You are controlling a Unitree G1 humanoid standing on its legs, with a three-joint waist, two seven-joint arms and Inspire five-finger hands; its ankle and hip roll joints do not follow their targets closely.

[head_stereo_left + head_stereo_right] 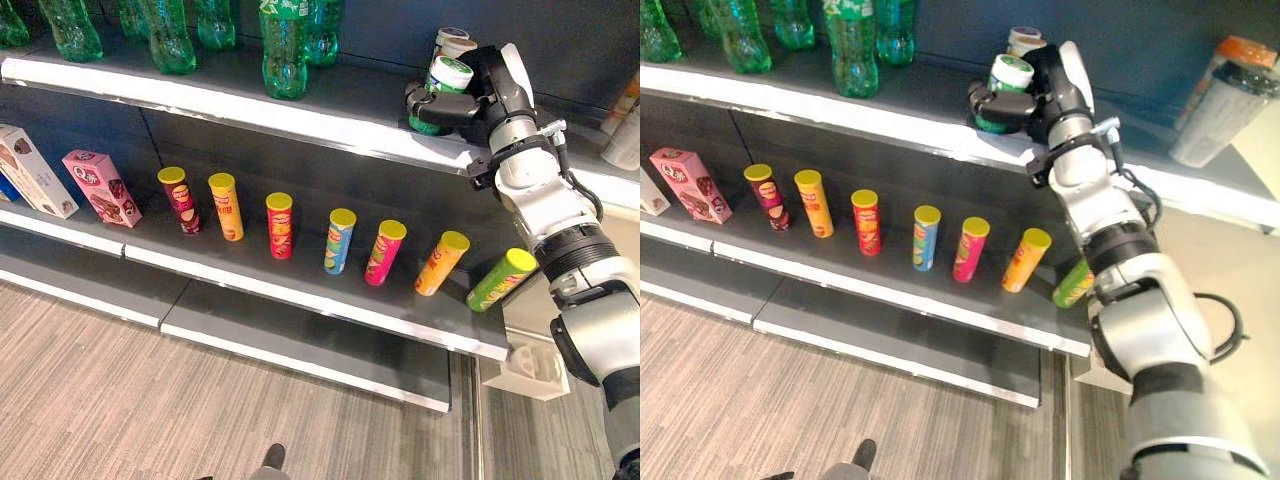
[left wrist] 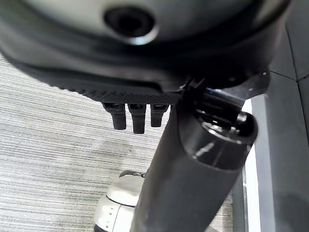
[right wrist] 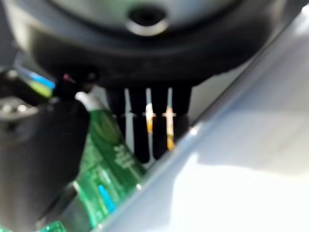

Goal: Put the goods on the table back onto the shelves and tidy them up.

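Dark shelves [image 1: 300,290] of tubes, right hand [image 1: 470,100] clasping green can [image 1: 440,90] on top shelf, left hand [image 2: 137,113] relaxed over floor

Right arm [image 1: 1110,215]: silver-grey shells, black ribbed joint rings, thin black cable along forearm. Right hand [image 1: 478,95]: dark, white cover on back. Left hand [image 2: 137,116]: black, blocky fingers.

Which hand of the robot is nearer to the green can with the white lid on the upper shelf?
The right. The right hand is curled around the green can at the upper shelf edge. The left hand hangs low over the floor, away from the shelf.
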